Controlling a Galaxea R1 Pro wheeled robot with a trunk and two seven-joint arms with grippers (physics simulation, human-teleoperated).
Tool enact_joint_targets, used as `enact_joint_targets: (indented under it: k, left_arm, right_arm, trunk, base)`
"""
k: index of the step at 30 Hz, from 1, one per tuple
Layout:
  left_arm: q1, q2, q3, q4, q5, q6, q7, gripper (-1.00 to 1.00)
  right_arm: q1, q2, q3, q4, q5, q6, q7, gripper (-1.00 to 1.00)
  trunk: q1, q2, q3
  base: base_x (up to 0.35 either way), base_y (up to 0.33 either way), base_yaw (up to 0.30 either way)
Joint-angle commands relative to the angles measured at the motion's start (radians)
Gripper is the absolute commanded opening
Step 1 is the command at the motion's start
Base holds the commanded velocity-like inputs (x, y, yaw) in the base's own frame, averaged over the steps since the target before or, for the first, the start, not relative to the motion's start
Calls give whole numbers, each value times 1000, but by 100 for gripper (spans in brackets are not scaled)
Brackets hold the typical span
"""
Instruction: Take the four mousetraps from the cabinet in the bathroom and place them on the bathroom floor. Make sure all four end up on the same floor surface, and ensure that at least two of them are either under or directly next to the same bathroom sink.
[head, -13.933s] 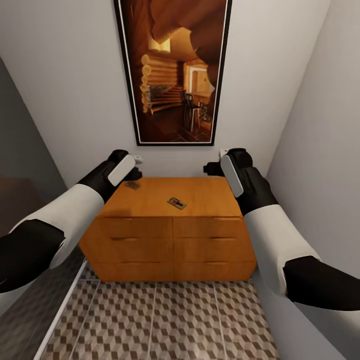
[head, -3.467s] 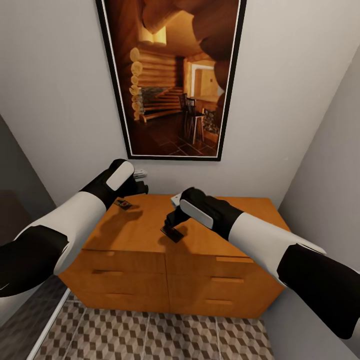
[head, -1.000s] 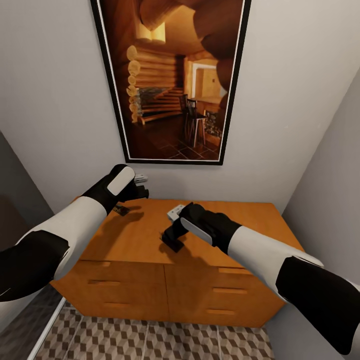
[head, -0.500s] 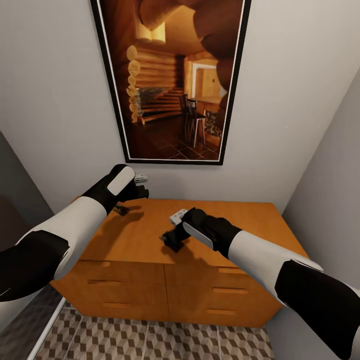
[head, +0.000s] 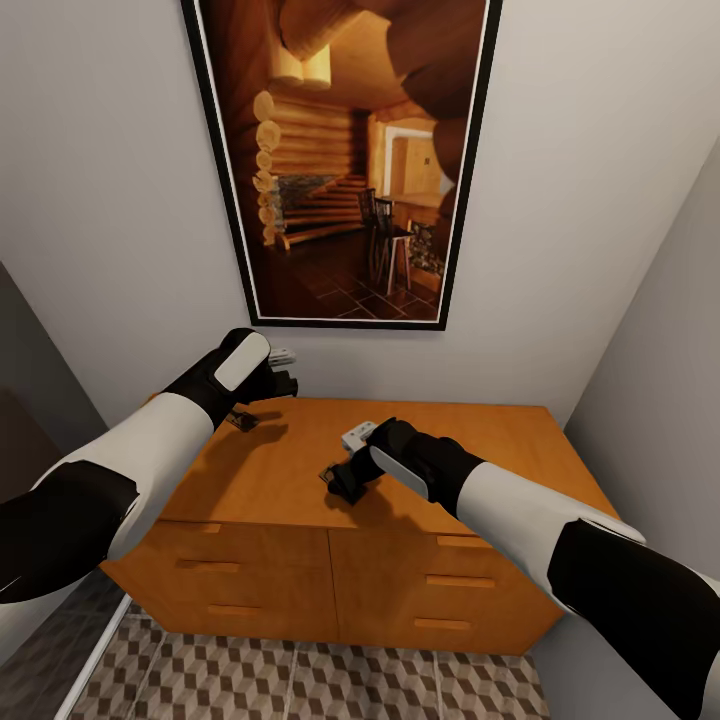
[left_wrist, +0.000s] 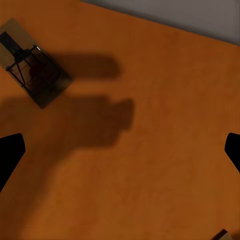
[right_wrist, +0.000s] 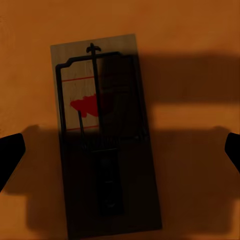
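Observation:
The orange-brown cabinet (head: 470, 440) stands against the wall. One mousetrap (head: 240, 418) lies at its back left, just below my left gripper (head: 272, 384). In the left wrist view that mousetrap (left_wrist: 35, 70) sits off to one side of the open left gripper (left_wrist: 120, 155), outside the fingertips (left_wrist: 10, 155). My right gripper (head: 345, 482) hovers over the middle of the top. A second mousetrap (right_wrist: 105, 140) with a red mark lies flat between the wide-apart fingertips of the right gripper (right_wrist: 120, 155), untouched. The bathroom floor (head: 300, 680) shows below the drawers. The sink is out of view.
A large framed painting (head: 340, 160) hangs on the wall behind the cabinet. A grey wall (head: 660, 400) closes in on the right and a dark panel (head: 30, 380) on the left. A pale corner (left_wrist: 223, 235) of another object shows at the left wrist view's edge.
My right hand has shifted slightly to the right and back over the middle mousetrap. The left arm and its mousetrap have stayed put.

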Motion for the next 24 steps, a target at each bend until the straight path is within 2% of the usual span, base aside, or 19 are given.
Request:
enact_joint_targets:
  k: [1,24]
  left_arm:
    - [0,0,0,0,0,0,0,100]
    - [0,-19,0,0,-1,0,1,100]
  right_arm:
    - [0,0,0,2,0,-1,4,100]
    - [34,0,0,28,1,-36,20,100]
  trunk:
    - [0,0,0]
    - [0,0,0]
  base:
    - [0,0,0]
    - [0,0,0]
